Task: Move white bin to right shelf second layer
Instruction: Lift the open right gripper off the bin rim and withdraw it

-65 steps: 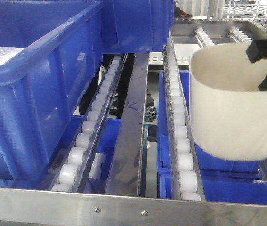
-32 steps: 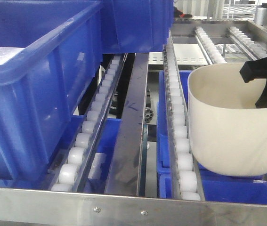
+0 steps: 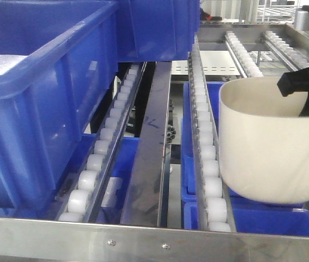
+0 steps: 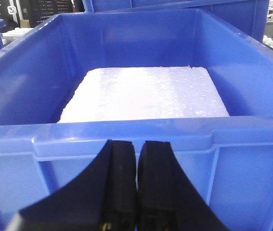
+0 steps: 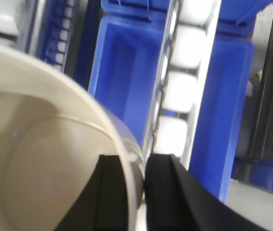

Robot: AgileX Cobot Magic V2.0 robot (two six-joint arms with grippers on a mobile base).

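The white bin (image 3: 268,147) is at the right of the front view, upright, with its base low against the roller rail (image 3: 206,158) of the right shelf level. I cannot tell if it rests on the rollers. My right gripper (image 3: 307,93) is shut on the bin's far-right rim, one finger inside the wall and one outside. The right wrist view shows this grip (image 5: 136,161) on the bin (image 5: 40,159). My left gripper (image 4: 137,144) is shut and empty, in front of a blue crate (image 4: 126,132).
A large blue crate (image 3: 40,103) sits on the left rollers and holds a white foam slab (image 4: 146,94). More blue crates (image 3: 252,218) lie on the level below. A grey front bar with screws (image 3: 143,237) runs along the bottom. A steel divider (image 3: 154,147) runs down the middle.
The white bin has come down from a tilted, raised position to sit upright and low by the roller rail. The right gripper came down with it. Little has moved in the last half second.
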